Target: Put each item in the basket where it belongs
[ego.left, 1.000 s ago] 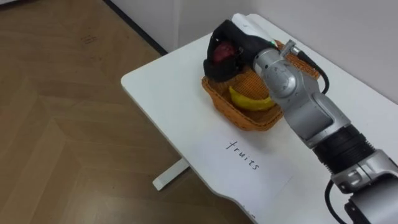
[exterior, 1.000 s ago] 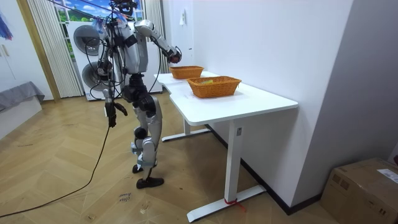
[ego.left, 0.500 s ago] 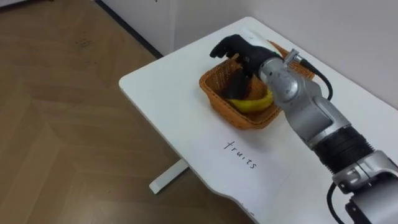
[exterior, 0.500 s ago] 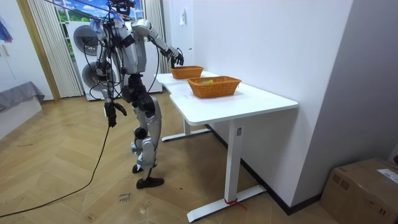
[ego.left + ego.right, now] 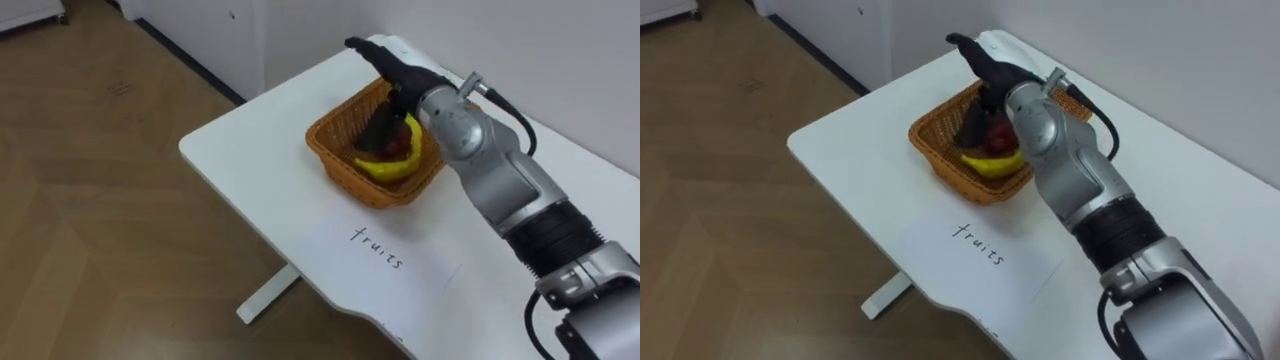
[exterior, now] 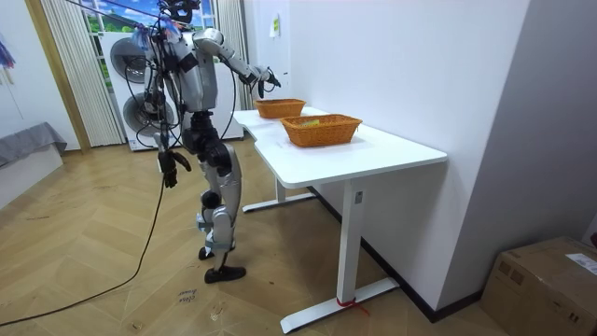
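A woven fruit basket stands near the corner of the white table. In it lie a yellow banana and a red fruit. My right hand hovers just above the basket's far rim, open, fingers stretched out, holding nothing. In the right eye view the same hand is over the basket. In the room view I stand at the table's far end, right hand over the far basket. My left hand hangs by my side.
A white sheet with handwriting lies on the table in front of the basket. A second woven basket stands nearer in the room view. The white wall runs along the table's far side; wooden floor lies to my left.
My right hand opened and let the red fruit drop into the basket beside the banana, then moved a little sideways. The head camera shifted slightly.
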Robot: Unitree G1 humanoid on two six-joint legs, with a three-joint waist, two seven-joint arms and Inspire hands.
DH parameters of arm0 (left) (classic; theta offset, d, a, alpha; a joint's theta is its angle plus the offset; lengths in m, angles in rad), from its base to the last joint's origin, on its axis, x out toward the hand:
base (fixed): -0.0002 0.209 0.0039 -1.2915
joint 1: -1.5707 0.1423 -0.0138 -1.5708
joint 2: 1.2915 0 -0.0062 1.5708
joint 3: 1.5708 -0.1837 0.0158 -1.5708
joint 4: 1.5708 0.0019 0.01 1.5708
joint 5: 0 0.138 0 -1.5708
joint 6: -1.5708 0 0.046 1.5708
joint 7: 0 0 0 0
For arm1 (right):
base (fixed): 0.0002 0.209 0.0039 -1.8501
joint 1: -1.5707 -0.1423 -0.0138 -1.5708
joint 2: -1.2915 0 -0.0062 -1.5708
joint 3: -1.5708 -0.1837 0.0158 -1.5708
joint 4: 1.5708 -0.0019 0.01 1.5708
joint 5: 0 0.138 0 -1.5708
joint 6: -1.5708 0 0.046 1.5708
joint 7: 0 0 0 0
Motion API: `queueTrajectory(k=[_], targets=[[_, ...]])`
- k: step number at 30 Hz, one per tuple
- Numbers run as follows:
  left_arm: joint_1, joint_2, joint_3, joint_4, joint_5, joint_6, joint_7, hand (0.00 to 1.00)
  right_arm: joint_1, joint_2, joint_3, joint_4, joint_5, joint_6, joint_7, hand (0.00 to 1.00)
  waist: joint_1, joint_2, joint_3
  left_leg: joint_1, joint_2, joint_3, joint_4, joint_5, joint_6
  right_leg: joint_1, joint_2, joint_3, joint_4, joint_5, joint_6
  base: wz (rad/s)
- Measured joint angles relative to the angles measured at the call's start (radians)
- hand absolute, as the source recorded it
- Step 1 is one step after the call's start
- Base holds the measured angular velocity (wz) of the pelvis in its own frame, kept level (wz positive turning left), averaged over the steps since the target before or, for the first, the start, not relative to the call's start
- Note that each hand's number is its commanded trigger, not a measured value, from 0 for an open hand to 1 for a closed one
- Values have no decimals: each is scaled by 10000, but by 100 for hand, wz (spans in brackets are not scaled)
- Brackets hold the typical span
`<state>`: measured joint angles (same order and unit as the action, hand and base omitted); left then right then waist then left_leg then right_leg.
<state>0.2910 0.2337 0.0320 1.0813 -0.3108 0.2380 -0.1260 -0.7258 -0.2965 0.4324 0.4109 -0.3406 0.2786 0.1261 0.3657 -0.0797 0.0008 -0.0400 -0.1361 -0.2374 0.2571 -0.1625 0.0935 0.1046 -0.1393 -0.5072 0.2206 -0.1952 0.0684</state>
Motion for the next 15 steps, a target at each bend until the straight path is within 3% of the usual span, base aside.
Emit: queueTrajectory(k=[8, 15], targets=[[26, -29, 22, -23, 0, -1, 37, 0, 29, -314, -537, -605, 240, -38, -295, 0, -392, -27, -33, 39, 38, 171, -45, -2, 3, -48, 15, 175, -8, 4, -6, -5], [-157, -69, 100, -146, -1, -197, 74, 0, 405, -555, -1874, -2349, 870, -282, -944, 0, -1004, -67, -58, 344, 101, 550, -282, 19, 50, -22, 19, 679, -22, 9, -9, -15]])
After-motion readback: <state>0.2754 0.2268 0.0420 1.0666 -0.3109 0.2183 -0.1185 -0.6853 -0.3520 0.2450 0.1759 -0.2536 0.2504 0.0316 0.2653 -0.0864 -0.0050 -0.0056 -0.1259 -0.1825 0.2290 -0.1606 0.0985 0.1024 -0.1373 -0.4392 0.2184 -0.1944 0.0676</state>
